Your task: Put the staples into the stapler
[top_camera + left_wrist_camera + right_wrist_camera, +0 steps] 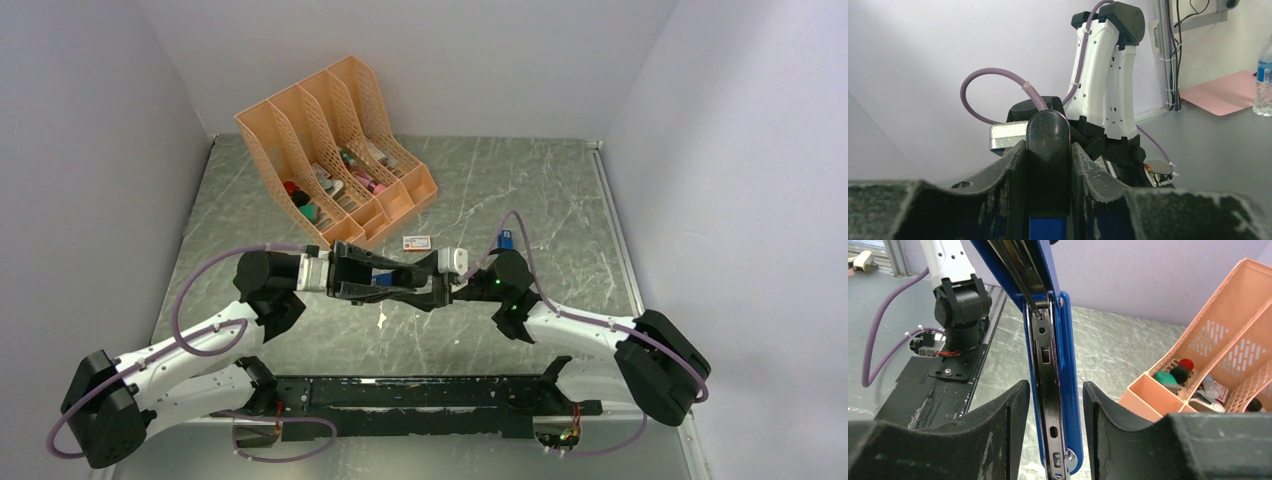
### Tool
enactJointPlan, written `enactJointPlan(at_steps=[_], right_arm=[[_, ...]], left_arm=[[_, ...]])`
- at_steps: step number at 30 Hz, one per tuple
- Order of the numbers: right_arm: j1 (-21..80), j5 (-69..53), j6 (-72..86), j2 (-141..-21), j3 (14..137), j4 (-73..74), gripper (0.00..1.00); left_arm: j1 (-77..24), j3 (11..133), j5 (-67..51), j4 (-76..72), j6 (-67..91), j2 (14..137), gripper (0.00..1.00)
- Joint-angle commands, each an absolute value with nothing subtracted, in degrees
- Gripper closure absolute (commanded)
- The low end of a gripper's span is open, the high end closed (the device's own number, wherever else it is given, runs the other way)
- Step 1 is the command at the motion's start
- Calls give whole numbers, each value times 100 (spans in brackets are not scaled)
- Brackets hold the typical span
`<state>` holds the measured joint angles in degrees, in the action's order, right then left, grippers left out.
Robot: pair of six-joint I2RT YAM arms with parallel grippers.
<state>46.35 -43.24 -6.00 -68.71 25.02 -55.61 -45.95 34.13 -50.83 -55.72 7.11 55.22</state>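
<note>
Right jaws stand spread astride the stapler (1053,370); left jaws pinch its raised top cover. Judged rigid, slick: grip the side walls.

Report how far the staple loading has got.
Done: the stapler is hinged open, its rail exposed. In hand: the left end effector clamps it, while the right end effector straddles the rail; contact is unclear. Left: no staples show in the rail, so inserting them and closing seem to remain.
</note>
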Motion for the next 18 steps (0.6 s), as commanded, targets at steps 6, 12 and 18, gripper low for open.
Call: enactJointPlan(at_steps=[6, 12, 18], right_arm=[[4643, -4192, -586, -7155, 2426, -6009, 56], [4638, -4194, -616, -7219, 2438, -5967, 71], [4517, -4176, -150, -7224, 2323, -6242, 100]], left_arm=[[-4571, 3705, -5072, -6246, 657, 5488, 93], [-4570, 3677, -5028, -6263, 670, 5510, 93], [-4570, 3550, -4606, -6121, 562, 5338, 74]])
